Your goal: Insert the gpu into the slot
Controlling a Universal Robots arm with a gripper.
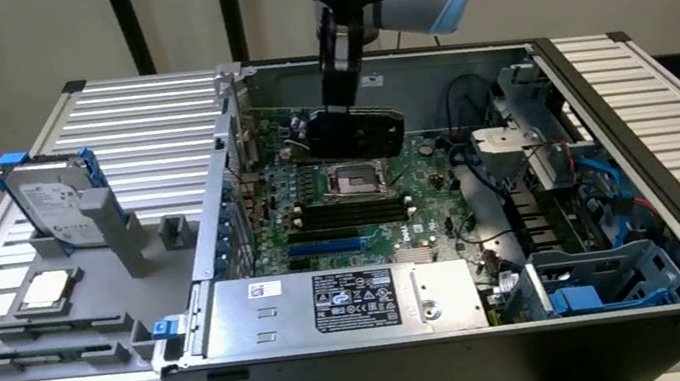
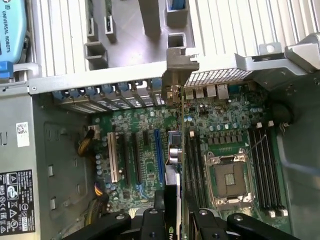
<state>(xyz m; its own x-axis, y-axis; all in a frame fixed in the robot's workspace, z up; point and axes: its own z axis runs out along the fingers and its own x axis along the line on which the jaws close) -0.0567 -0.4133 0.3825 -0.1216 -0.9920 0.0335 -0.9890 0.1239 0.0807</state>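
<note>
The gpu [image 1: 356, 133], a flat black card, hangs inside the open computer case above the far part of the motherboard [image 1: 418, 214]. My gripper [image 1: 344, 89] comes down from above and is shut on the card's upper edge. In the wrist view the gpu [image 2: 172, 187] runs edge-on between my fingers [image 2: 150, 222], with its metal bracket [image 2: 178, 75] at the case's rear wall. The slot [image 2: 158, 152], a long bright-blue strip, lies on the board just beside the card's line. In the exterior view the slot [image 1: 326, 249] sits nearer the camera than the card, by the power supply.
A silver power supply [image 1: 330, 303] fills the case's near corner. The square CPU socket [image 1: 357, 181] and black memory strips [image 1: 351, 214] lie under the card. Cables and a blue drive cage [image 1: 597, 284] crowd the exterior view's right. A hard drive [image 1: 51, 198] stands outside.
</note>
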